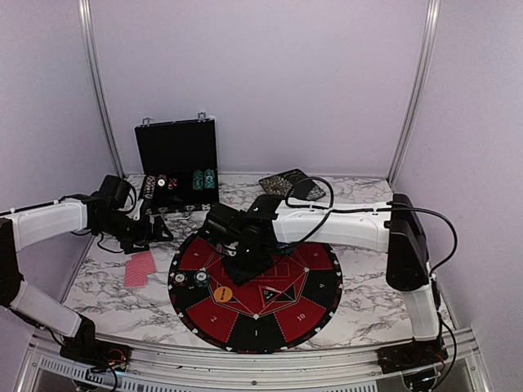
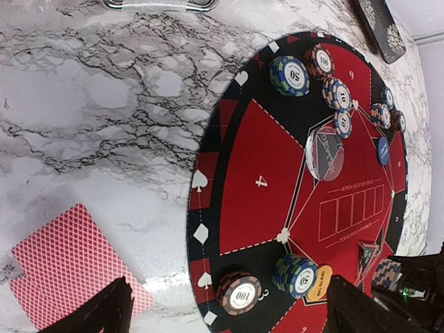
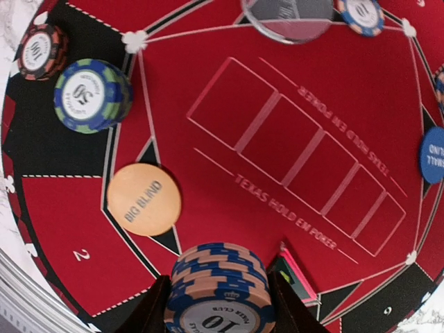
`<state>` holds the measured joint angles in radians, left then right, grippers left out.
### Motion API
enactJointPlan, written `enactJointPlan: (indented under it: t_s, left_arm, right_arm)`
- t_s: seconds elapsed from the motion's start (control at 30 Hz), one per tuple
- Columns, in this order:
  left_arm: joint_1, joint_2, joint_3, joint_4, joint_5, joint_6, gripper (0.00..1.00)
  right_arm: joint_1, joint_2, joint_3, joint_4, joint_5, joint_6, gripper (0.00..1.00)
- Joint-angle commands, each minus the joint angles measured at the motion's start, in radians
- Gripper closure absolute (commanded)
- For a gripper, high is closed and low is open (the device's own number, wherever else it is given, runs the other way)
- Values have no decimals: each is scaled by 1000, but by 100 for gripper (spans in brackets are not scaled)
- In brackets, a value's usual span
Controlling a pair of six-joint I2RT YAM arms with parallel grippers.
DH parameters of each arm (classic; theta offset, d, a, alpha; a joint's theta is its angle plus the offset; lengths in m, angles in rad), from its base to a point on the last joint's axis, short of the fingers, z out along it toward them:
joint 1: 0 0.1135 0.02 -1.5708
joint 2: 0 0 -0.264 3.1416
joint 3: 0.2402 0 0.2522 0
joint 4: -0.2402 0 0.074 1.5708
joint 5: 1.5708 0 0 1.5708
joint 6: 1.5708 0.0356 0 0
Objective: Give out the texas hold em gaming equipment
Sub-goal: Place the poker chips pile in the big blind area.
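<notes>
Poker chips, a blue-and-orange 10 stack (image 3: 218, 295), sit clamped in our right jaws over the mat (image 3: 62, 215), several stacks (image 3: 90, 94) and the Big Blind button (image 3: 143, 199) already down, left jaws apart near the red-backed cards (image 2: 66, 267), undealt we reckon.

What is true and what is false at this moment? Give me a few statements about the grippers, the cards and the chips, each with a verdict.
1. The right gripper is shut on a stack of 10 chips. True.
2. The red-backed cards lie on the mat. False: they lie on the marble table, left of the mat.
3. The orange BIG BLIND disc lies flat on the mat. True.
4. The left gripper holds a chip. False: its fingers are spread wide with nothing between them.
5. The black case is closed. False: its lid stands open.
</notes>
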<state>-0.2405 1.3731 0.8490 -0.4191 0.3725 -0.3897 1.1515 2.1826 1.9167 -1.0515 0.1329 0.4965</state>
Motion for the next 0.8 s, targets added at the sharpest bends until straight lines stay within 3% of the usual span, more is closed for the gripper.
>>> enactJointPlan:
  t_s: [0.0, 0.33, 0.77]
  left_arm:
    - [14, -30, -13, 14, 27, -8, 1]
    - [33, -30, -11, 17, 40, -7, 1]
    - [35, -22, -14, 22, 46, -10, 1]
  right_arm:
    - [35, 69, 139, -58, -13, -51, 77]
    - [96, 268, 453, -105, -73, -88, 77]
    - [126, 384, 525, -30, -123, -100, 78]
